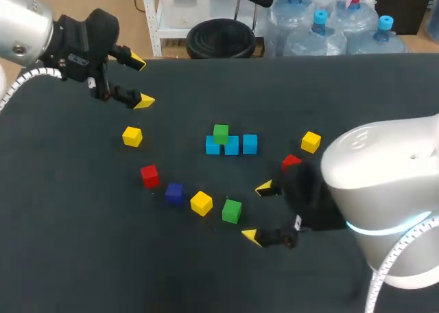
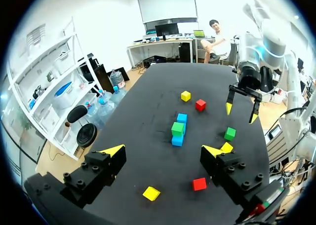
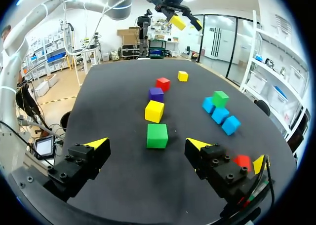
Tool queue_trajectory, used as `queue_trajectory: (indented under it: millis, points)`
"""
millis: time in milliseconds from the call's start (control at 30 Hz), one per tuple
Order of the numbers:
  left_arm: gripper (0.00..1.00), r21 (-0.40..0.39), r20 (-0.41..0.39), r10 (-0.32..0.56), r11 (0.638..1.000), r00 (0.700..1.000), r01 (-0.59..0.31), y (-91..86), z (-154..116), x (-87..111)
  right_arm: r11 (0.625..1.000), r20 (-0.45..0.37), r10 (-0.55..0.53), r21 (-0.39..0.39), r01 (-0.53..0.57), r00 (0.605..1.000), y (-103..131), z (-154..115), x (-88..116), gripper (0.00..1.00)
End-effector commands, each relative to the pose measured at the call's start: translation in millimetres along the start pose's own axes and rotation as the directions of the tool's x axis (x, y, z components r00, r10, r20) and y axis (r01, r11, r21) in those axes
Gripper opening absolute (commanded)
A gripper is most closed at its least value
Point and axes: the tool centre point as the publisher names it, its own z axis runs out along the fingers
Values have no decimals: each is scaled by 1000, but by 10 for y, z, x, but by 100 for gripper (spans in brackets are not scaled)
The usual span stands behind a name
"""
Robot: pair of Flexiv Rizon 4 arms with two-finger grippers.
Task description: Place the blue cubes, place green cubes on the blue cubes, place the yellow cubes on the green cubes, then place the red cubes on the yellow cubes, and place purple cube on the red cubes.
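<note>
Three blue cubes [image 1: 231, 145] form a row mid-table, and one green cube [image 1: 220, 132] rests on the row's left end. A second green cube [image 1: 232, 211] lies on the table just ahead of my right gripper [image 1: 258, 213], which is open and empty; in the right wrist view this green cube [image 3: 157, 135] lies just ahead of the gap between the fingers. Beside it are a yellow cube [image 1: 201, 203], the purple cube [image 1: 174, 193] and a red cube [image 1: 149, 176]. My left gripper [image 1: 140, 82] hangs open and empty over the far left, above another yellow cube [image 1: 132, 136].
A third yellow cube [image 1: 311, 141] and a second red cube [image 1: 291, 163] lie right of the blue row, close to my right arm. The dark table [image 1: 82, 258] is bare at the front left.
</note>
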Motion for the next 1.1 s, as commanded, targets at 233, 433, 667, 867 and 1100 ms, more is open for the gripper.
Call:
queue_trajectory:
  millis: [233,433,667,867,1100]
  points:
    - [100,-1,7,3,1000,1000,-3,-4,-2,16,999,6,43,5,-43,999,-24,272,71,100]
    - [100,-1,7,3,1000,1000,-3,-4,-2,16,997,8,72,15,-72,997,-89,374,75,100]
    - [100,-1,7,3,1000,1000,-3,-4,-2,16,997,21,79,18,-80,997,-139,436,43,100]
    - [100,-1,7,3,1000,1000,-3,-4,-2,16,996,21,83,19,-83,996,-171,458,45,100]
    - [100,-1,7,3,1000,1000,-3,-4,-2,16,996,15,85,15,-85,996,-193,502,67,89]
